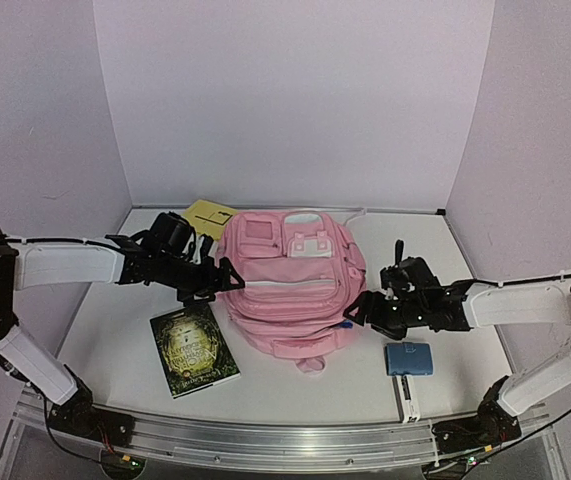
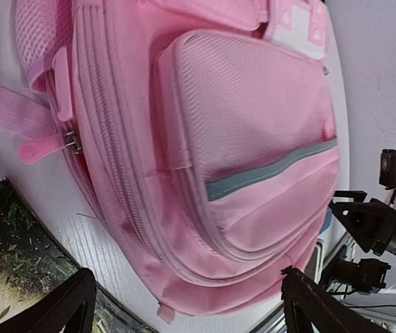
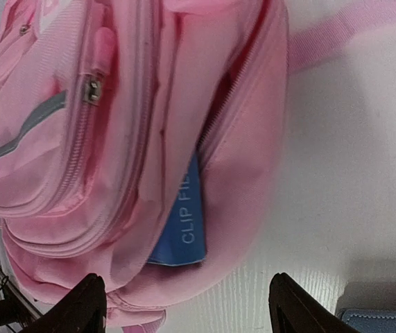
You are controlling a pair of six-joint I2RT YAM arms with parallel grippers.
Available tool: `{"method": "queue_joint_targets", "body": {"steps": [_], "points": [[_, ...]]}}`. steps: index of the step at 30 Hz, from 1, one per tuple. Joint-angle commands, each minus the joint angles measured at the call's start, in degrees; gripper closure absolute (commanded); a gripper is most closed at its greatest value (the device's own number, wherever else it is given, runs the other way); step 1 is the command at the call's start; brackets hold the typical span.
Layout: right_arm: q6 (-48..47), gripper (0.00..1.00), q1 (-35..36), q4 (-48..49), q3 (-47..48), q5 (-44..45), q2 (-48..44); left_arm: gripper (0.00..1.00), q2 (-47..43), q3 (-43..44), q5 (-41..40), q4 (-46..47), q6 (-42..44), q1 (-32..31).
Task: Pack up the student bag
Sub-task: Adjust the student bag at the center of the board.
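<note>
Lying flat at the centre of the worktop (image 1: 295, 385), the student bag (image 1: 290, 275) is flanked by the left fingers (image 2: 59, 305) and the right fingers (image 3: 80, 309), both pairs spread and empty. A blue clip file (image 3: 180, 222) is seen inside the bag, only its corner showing through the opening.

The top camera looks down from above the near edge toward the far wall (image 1: 295, 100). Both wrist cameras face the bag (image 1: 290, 280) close up, from left and right.
</note>
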Motion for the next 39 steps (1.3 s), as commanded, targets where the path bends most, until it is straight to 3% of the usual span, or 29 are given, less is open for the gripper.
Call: {"method": "queue_joint_targets", "body": {"steps": [1, 4, 7, 13, 20, 24, 28, 32, 37, 39], "points": [[4.61, 0.29, -0.22, 9.95, -1.08, -1.37, 1.25, 0.09, 6.43, 3.07, 1.82, 2.4, 1.15, 0.04], [3.81, 0.52, -0.25, 12.97, -0.62, -1.23, 4.98, 0.15, 10.98, 4.51, 2.94, 3.58, 1.47, -1.12], [2.45, 0.66, -0.26, 13.84, 1.0, 0.93, 7.68, 0.15, 13.86, 7.79, -0.3, 2.58, 4.13, -4.46], [-0.97, 0.78, -1.93, 13.81, 5.21, 3.03, 11.86, 0.18, 17.28, 13.68, -0.87, 5.99, 5.85, -11.46], [-7.5, 0.82, -12.4, 13.51, 7.14, 1.78, 12.95, 0.18, 13.87, 12.48, 0.19, 7.12, 5.8, -14.38], [-13.01, 0.76, -13.89, 10.35, 10.56, 0.85, 11.63, 0.14, 7.73, 9.6, -3.66, 1.94, 7.26, -14.38], [-16.82, 0.55, -13.81, 5.21, 11.49, 2.85, 7.55, 0.09, 2.51, 7.21, -10.62, -5.15, 10.07, -13.53], [-19.5, 0.4, -13.58, 2.63, 8.51, 2.33, 0.49, 0.09, -0.26, 2.12, -10.43, -4.0, 12.8, -9.38], [-20.39, 0.35, -12.16, -1.19, 6.09, -0.77, -7.62, 0.32, 3.31, 0.19, -5.21, -0.37, 16.74, -3.93], [-22.49, 0.36, -9.42, -2.11, 6.02, -3.21, -10.31, 0.36, 4.92, 0.52, -4.02, 1.68, 19.0, -3.38]]}}
